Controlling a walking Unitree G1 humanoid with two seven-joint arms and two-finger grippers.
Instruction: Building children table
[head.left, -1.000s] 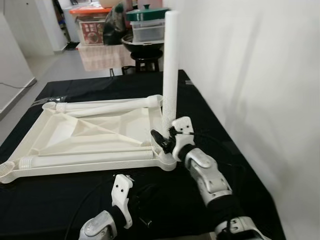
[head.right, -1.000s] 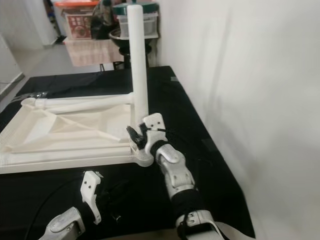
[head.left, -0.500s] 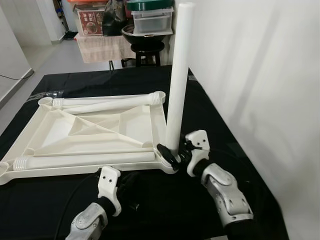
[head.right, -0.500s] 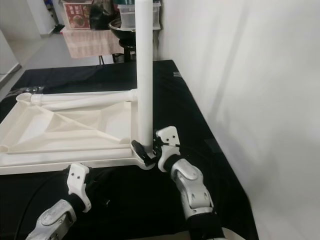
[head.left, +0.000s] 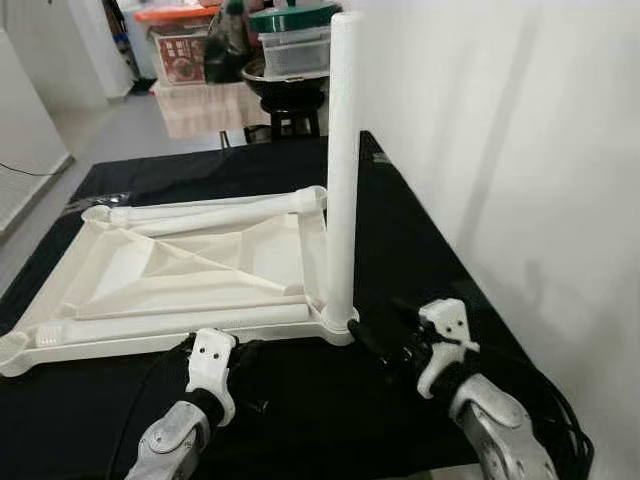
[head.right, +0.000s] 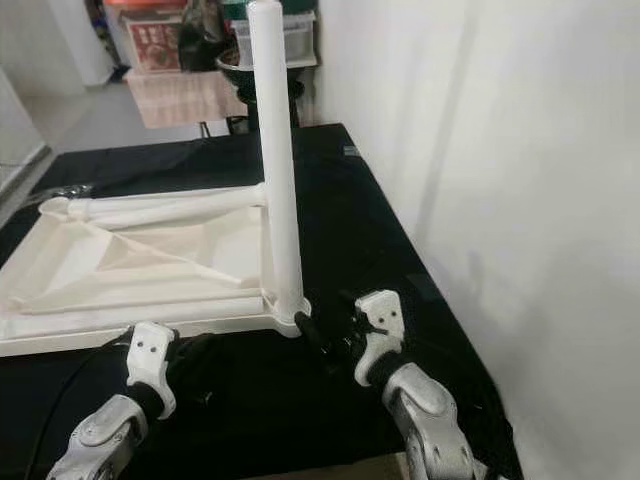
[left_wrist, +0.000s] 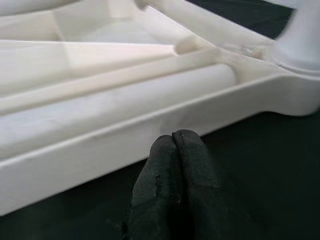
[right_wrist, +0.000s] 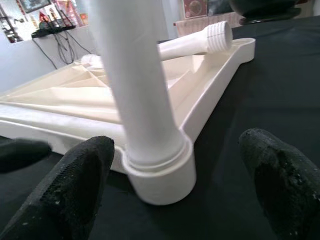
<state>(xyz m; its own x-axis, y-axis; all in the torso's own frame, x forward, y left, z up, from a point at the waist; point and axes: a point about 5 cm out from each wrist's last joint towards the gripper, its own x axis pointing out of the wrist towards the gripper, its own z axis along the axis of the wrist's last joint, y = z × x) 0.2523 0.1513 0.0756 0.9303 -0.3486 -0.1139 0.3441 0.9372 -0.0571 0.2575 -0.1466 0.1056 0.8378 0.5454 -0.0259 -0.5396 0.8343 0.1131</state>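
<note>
The white tabletop (head.left: 200, 265) lies upside down on the black cloth. One white leg (head.left: 343, 170) stands upright in its near right corner socket (right_wrist: 160, 175). My right gripper (right_wrist: 172, 187) is open just short of that corner, its fingers (right_wrist: 75, 185) spread wider than the socket and touching nothing. Three loose legs lie inside the frame, two along the far side (head.left: 220, 210) and one along the near side (head.left: 170, 322). My left gripper (left_wrist: 172, 145) is shut and empty, close to the tabletop's near rim (left_wrist: 150, 130).
A white wall (head.left: 500, 150) runs close along the right. Behind the table stands a stool with a black bowl and plastic boxes (head.left: 290, 70). Black cables (head.left: 545, 395) lie by my right arm. The cloth's near edge is right below my arms.
My right gripper has let go of the upright leg's base and drawn back towards me. The leg stays standing in its socket. The left gripper holds near the front rim.
</note>
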